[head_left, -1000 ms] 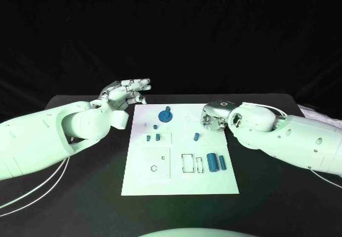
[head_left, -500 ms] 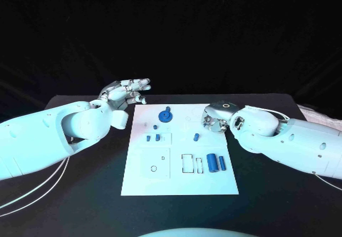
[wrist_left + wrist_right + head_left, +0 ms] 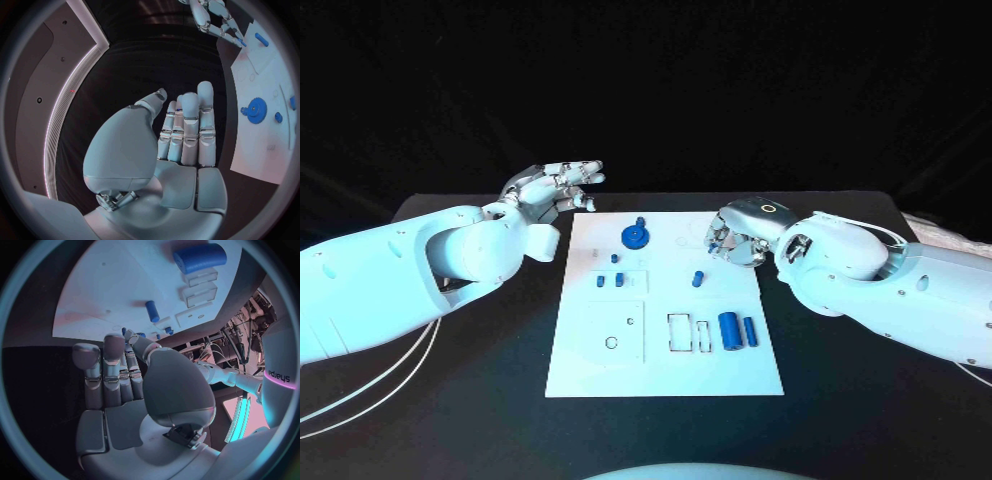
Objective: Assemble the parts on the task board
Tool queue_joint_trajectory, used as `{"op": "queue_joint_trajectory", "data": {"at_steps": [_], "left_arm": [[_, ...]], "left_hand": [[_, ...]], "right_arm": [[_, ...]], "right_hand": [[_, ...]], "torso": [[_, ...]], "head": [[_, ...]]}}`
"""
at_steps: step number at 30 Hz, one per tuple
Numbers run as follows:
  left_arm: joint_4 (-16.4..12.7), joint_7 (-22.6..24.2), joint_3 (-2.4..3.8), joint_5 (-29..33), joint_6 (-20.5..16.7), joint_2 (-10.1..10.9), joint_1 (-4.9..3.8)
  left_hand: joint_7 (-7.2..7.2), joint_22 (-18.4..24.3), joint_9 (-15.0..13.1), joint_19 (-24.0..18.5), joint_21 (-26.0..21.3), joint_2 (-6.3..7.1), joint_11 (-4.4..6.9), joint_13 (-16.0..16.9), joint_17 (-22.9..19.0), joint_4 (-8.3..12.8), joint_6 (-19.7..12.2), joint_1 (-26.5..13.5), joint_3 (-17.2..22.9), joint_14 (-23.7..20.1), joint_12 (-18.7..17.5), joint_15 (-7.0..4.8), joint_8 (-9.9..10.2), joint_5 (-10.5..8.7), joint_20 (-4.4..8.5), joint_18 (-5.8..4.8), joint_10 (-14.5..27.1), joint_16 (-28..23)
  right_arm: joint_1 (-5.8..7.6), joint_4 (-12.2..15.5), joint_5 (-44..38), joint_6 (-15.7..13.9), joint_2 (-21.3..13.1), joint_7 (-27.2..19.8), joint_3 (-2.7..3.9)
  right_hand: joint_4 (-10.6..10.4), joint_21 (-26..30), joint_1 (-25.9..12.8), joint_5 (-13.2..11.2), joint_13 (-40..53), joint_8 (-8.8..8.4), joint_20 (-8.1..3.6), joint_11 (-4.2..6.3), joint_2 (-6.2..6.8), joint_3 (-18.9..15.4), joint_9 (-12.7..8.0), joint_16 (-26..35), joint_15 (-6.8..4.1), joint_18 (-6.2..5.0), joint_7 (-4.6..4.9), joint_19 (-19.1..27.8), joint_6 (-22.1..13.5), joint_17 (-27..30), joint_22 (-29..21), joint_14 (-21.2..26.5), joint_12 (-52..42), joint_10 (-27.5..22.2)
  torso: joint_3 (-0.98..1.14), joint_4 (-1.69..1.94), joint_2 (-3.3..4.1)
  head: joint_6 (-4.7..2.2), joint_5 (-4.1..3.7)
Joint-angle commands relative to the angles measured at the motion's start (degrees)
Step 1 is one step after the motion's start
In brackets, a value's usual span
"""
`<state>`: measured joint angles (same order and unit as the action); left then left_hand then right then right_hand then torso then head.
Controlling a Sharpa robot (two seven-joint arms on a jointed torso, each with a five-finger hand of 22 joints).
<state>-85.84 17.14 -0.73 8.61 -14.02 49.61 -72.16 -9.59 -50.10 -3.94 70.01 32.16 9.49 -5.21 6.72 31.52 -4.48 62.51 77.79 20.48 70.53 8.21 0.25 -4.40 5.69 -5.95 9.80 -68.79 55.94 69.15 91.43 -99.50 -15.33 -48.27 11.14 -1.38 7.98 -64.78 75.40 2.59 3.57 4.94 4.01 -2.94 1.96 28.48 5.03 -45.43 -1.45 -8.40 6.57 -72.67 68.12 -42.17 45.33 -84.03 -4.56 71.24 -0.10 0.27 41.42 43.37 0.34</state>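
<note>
On my head feed the left robot hand (image 3: 557, 187) hovered off the far left corner of the task board (image 3: 733, 375), above the black table (image 3: 473, 400), fingers spread apart and holding nothing; the left wrist feed (image 3: 181, 145) confirmed it, with the fingers stretched out straight side by side and the palm bare. The white task board lay in the middle of the table between my two arms. Working across it, I saw a blue gear (image 3: 635, 236) near the far edge, left of the board's centre, with a small blue peg (image 3: 615, 257) just in front of it and two more small blue pegs (image 3: 609, 281) side by side a little nearer me. Further right, a single short blue peg (image 3: 697, 277) stood by itself about mid-board. Toward the near right, a larger blue cylinder (image 3: 728, 325) lay beside a slimmer blue pin (image 3: 750, 331), both just right of a pair of outlined rectangular recesses (image 3: 687, 332). The right robot hand (image 3: 733, 243) sat over the board's far right corner, fingers curled inward under the wrist; from the head feed I could not tell whether it had hold of anything. The right wrist feed (image 3: 115, 375) showed its fingers lying close together and a small blue peg held between thumb and fingertips.
</note>
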Motion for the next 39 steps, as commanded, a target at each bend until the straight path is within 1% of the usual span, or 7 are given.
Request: {"op": "queue_joint_trajectory", "data": {"at_steps": [1, 7, 13, 17, 24, 29, 39], "left_arm": [[0.01, 0.12, 0.03, 0.23, 0.27, -0.18, 0.00], [0.00, 0.09, 0.03, 0.23, 0.36, -0.33, 0.03], [-0.30, 0.08, 0.03, 0.23, 0.45, -0.51, 0.04], [-0.47, 0.10, 0.03, 0.23, 0.49, -0.65, 0.05], [-0.60, 0.11, 0.03, 0.23, 0.50, -0.89, 0.07], [-0.69, 0.12, 0.03, 0.23, 0.55, -1.05, 0.08], [-0.89, 0.04, 0.02, 0.23, 0.63, -1.15, 0.08]], "left_hand": [[0.12, 0.09, 0.06, 0.06, -0.40, -0.27, 0.03, 0.08, -0.07, 0.04, -0.44, 0.33, -0.38, -0.36, 0.23, 0.24, -0.06, -0.04, -0.30, 0.64, 0.38, -0.07], [0.12, 0.09, 0.06, 0.06, -0.40, -0.27, 0.03, 0.08, -0.07, 0.04, -0.44, 0.33, -0.38, -0.36, 0.23, 0.24, -0.06, -0.04, -0.30, 0.64, 0.38, -0.07], [0.12, 0.09, 0.06, 0.06, -0.40, -0.27, 0.03, 0.08, -0.07, 0.04, -0.44, 0.33, -0.38, -0.36, 0.23, 0.24, -0.06, -0.04, -0.30, 0.64, 0.38, -0.07], [0.08, 0.16, 0.06, 0.09, -0.47, -0.31, -0.01, 0.09, -0.18, 0.05, -0.54, 0.38, -0.48, -0.39, 0.27, 0.27, -0.05, -0.03, -0.32, 0.64, 0.48, -0.11], [0.08, 0.16, 0.06, 0.09, -0.47, -0.31, -0.01, 0.09, -0.19, 0.05, -0.55, 0.38, -0.48, -0.39, 0.27, 0.27, -0.05, -0.03, -0.32, 0.64, 0.48, -0.11], [0.08, 0.16, 0.06, 0.09, -0.47, -0.31, -0.01, 0.09, -0.19, 0.05, -0.55, 0.38, -0.48, -0.39, 0.27, 0.27, -0.05, -0.03, -0.32, 0.64, 0.48, -0.11], [0.08, 0.16, 0.06, 0.09, -0.47, -0.31, -0.01, 0.09, -0.19, 0.05, -0.55, 0.38, -0.48, -0.39, 0.27, 0.27, -0.05, -0.03, -0.32, 0.64, 0.48, -0.11]], "right_arm": [[-0.03, 2.12, 0.93, -2.67, 0.12, -0.99, 0.05], [-0.45, 5.40, 1.61, -3.03, 1.69, -1.88, 0.06], [-1.19, 6.52, 2.19, -1.34, 4.54, -2.73, -0.09], [-2.18, 6.04, 2.29, 1.04, 6.35, -3.21, -0.28], [-4.37, 4.02, 1.68, 3.62, 9.26, -3.88, -0.64], [-5.52, 2.87, 1.38, 4.54, 11.05, -4.18, -0.75], [-6.75, 1.36, 0.80, 5.43, 13.05, -4.34, -0.92]], "right_hand": [[-0.07, -0.32, 0.14, 0.20, 0.11, -0.09, -0.02, -0.24, -0.28, 0.46, 0.05, -0.43, -0.28, 0.60, 0.31, -0.39, 0.19, -0.23, 0.33, -1.37, 0.24, 0.38], [-0.06, -0.63, 0.15, 0.20, 0.12, -0.12, 0.00, -0.27, -0.29, 0.64, 0.07, -0.96, -0.26, 0.65, 0.37, -0.44, 0.23, -0.68, 0.71, -1.40, 0.31, 0.44], [-0.07, -0.89, 0.13, 0.21, 0.12, -0.15, 0.02, -0.29, -0.32, 0.78, 0.09, -1.28, -0.24, 0.69, 0.40, -0.49, 0.26, -0.91, 1.03, -1.41, 0.36, 0.50], [-0.06, -1.01, 0.13, 0.22, 0.11, -0.23, 0.05, -0.33, -0.36, 0.95, 0.09, -1.41, -0.21, 0.68, 0.45, -0.42, 0.19, -0.95, 1.10, -1.37, 0.46, 0.44], [-0.07, -1.00, 0.08, 0.23, 0.08, -0.34, 0.10, -0.42, -0.35, 1.10, 0.08, -1.41, -0.14, 0.64, 0.53, -0.22, 0.10, -0.85, 0.95, -1.25, 0.60, 0.31], [-0.08, -0.98, 0.04, 0.23, 0.08, -0.35, 0.11, -0.43, -0.34, 1.11, 0.08, -1.46, -0.13, 0.62, 0.54, -0.16, 0.09, -0.88, 0.88, -1.23, 0.62, 0.29], [-0.11, -1.05, -0.01, 0.22, 0.08, -0.37, 0.13, -0.45, -0.36, 1.13, 0.08, -1.59, -0.11, 0.63, 0.56, -0.15, 0.07, -0.99, 0.96, -1.22, 0.64, 0.27]], "torso": [[-0.01, 0.10, 0.03], [-0.10, 0.05, 0.05], [-0.23, 0.04, 0.06], [-0.32, 0.12, 0.08], [-0.19, 0.04, 0.06], [-0.11, 0.06, 0.03], [-0.09, 0.07, 0.07]], "head": [[0.10, 0.25], [0.34, 0.95], [0.69, 1.95], [1.05, 2.46], [1.47, 3.53], [1.63, 3.86], [2.07, 4.23]]}}
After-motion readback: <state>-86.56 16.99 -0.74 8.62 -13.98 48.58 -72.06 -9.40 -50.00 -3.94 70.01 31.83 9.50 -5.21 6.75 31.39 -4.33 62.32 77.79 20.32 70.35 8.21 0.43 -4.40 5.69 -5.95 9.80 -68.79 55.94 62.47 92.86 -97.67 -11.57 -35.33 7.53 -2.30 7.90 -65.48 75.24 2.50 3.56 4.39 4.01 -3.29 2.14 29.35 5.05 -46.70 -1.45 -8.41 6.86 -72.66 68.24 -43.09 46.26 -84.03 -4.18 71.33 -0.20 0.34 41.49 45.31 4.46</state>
